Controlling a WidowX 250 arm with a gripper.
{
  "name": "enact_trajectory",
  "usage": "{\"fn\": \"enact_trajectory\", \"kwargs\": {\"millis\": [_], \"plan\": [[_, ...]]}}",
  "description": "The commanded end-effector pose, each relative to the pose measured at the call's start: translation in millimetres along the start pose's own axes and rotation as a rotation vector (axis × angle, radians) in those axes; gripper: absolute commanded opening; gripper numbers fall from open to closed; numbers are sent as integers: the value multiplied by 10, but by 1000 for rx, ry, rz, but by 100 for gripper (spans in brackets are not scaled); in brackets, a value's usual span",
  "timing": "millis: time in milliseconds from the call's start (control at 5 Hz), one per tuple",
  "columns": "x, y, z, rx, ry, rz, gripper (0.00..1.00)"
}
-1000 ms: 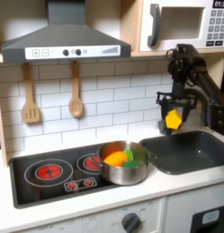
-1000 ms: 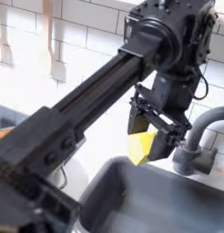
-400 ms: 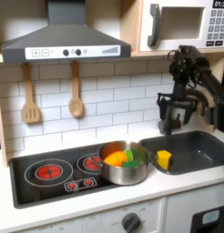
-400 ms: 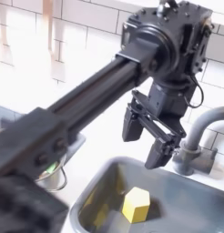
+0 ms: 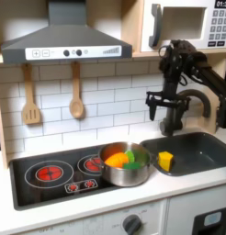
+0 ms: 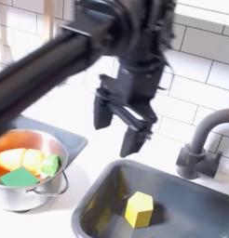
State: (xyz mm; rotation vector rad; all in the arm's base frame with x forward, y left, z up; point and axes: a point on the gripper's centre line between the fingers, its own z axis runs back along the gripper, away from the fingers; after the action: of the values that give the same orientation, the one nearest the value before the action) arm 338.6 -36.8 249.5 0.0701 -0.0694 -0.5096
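Yellow block [image 6: 138, 208] lies in the sink [image 6: 195, 186], near its front-left corner in the second exterior view; in the first exterior view the block [image 5: 165, 161] sits at the sink's [image 5: 209, 152] left end, just beside the pot [image 5: 125, 164]. Gripper [image 6: 120, 126] hangs above the counter at approx. 11 o'clock from the block in the second exterior view, well clear of it, fingers pointing down and spread wide w/ nothing between them. In the first exterior view the gripper [image 5: 162, 107] sits at 12 o'clock from the block, above the gap between pot and sink. Arm pose: upper link runs from the first exterior view's right edge up and leftward in front of the microwave [image 5: 184, 25], then the wrist section drops roughly vertical to the gripper. In the second exterior view the arm enters from the upper left as a blurred dark mass, wrist down. Faucet [image 6: 199, 146] stands at 3 o'clock from the gripper in the second exterior view, apart from it. Pot rests on the stove [image 5: 37, 178], holding orange and green pieces; it is at 8 o'clock from the gripper in both exterior views. Spatula [image 5: 30, 96] and wooden spoon [image 5: 76, 93] hang on the tile wall under the hood [image 5: 65, 39].
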Motion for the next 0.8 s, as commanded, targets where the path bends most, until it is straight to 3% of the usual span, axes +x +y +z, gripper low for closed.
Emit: {"fn": "enact_trajectory", "kwargs": {"millis": [0, 200, 400, 600], "plan": [[-405, 520, -81, 41, 6, 215, 100], [-625, 737, -241, 46, 26, 311, 100], [-752, 784, -479, 33, 59, 366, 100], [-791, 695, -573, 5, 90, 456, 100]]}}
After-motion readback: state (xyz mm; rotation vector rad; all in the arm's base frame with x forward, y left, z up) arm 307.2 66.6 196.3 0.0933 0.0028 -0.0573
